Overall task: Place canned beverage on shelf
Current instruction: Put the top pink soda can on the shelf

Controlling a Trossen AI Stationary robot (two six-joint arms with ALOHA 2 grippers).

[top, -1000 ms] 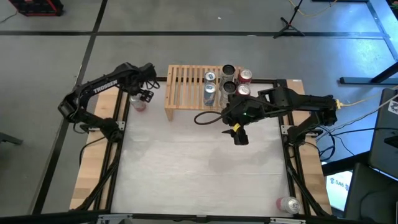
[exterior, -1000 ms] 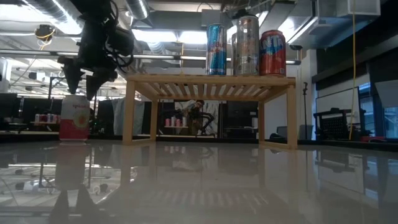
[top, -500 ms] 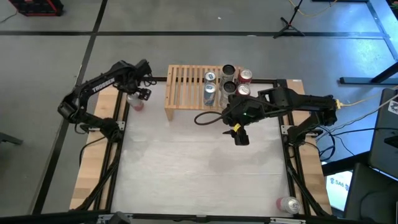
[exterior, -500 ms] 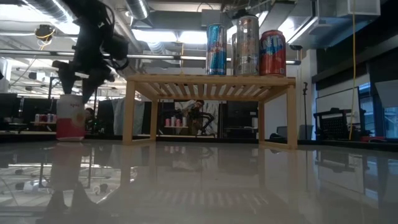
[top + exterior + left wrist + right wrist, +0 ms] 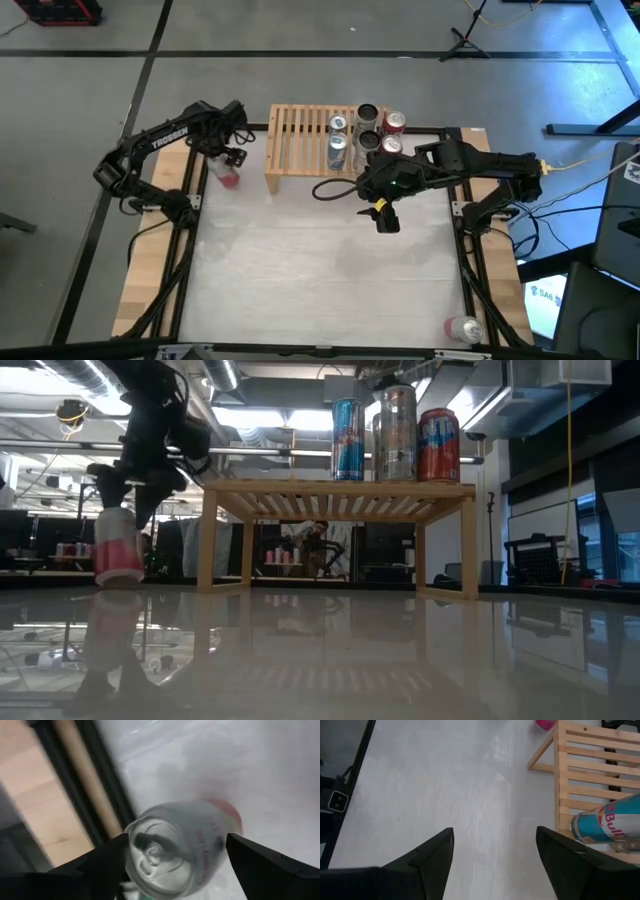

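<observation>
Pink can: a pink-and-white beverage can (image 5: 118, 547) sits between the fingers of the left gripper (image 5: 228, 158), left of the shelf (image 5: 300, 140) and near the table's left rail.
Can's tilt: in the low view it leans, its bottom edge seemingly just clear of the table (image 5: 320, 260); whether it is fully lifted cannot be told.
Left gripper: its fingers stand either side of the can in the left wrist view (image 5: 170, 852), pinching it near the top; the can's silver lid with its pull tab faces that camera.
High view only: the can shows there as a small pink patch (image 5: 229, 177) just under the left gripper, apart from the shelf's left leg.
Right gripper: the right gripper (image 5: 384, 215) hangs over the table in front of the shelf's right half, fingers partly open with nothing between them (image 5: 492, 855).
Shelf: light-wood slatted rack at the table's far edge; its left half is bare slats.
Cans on shelf: six cans are bunched on the right end in the high view (image 5: 362, 132); the low view shows only three, a blue one (image 5: 348, 439), a silver one (image 5: 397, 432) and a red one (image 5: 439, 445).
Right wrist view: the blue Red Bull can (image 5: 607, 822) appears at the shelf's front edge.
Stray can: a can (image 5: 465, 328) lies on its side at the table's near right corner.
</observation>
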